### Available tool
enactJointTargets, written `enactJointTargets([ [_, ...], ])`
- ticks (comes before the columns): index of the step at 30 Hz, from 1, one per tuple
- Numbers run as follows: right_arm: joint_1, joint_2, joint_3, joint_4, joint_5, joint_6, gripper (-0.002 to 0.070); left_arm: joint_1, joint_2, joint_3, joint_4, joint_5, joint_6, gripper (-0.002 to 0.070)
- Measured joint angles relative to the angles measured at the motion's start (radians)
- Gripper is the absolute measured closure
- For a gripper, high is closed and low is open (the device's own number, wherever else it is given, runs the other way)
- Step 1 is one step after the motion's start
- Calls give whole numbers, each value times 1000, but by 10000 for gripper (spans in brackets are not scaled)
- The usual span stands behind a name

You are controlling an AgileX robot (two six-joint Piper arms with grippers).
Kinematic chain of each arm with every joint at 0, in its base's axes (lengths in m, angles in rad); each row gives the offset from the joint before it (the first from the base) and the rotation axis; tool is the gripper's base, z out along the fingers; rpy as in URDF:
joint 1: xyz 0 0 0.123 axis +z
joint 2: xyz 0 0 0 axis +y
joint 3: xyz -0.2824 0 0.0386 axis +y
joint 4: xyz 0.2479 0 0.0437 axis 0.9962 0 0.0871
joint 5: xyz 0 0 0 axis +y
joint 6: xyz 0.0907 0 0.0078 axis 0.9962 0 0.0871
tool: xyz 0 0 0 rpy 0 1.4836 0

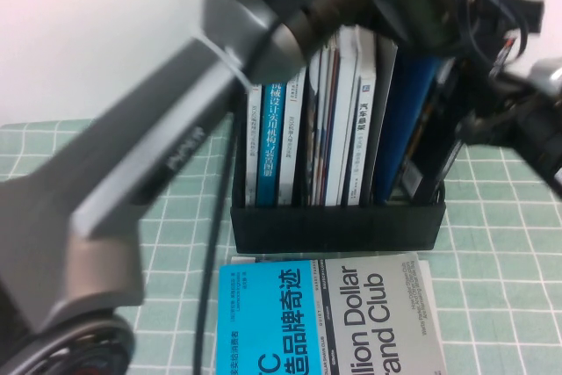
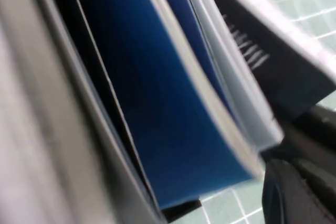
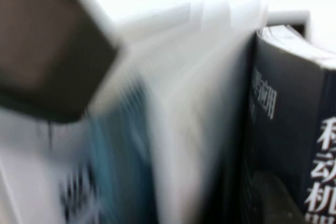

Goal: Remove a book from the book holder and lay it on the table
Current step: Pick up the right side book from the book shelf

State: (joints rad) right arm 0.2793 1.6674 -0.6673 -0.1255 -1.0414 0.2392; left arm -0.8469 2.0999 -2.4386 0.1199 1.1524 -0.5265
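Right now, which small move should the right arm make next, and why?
I would probably raise the right gripper straight up, slowly: it already grips the book, which stands at the right end of the book holder, not yet lifted out. The left gripper hangs above the holder.

Bright, even light from above, no hard shadows. High view: my left arm [image 1: 149, 182] smears across in motion blur, the wall behind is near blown-out white; the book holder [image 1: 338, 226] stays fairly sharp. My left wrist view is soft, too close to focus. My right wrist view is heavily blurred, washed-out white at its top.
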Motion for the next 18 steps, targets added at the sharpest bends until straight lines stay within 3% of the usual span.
enactJointTargets([
  [11, -2, -290, 0, 106, -1, -146, 543, -16, -149, -32, -4, 112, 114, 677],
  [18, -2, -498, -61, -95, 139, -229, 543, -17, -309, -32, 6, 119, 206, 677],
])
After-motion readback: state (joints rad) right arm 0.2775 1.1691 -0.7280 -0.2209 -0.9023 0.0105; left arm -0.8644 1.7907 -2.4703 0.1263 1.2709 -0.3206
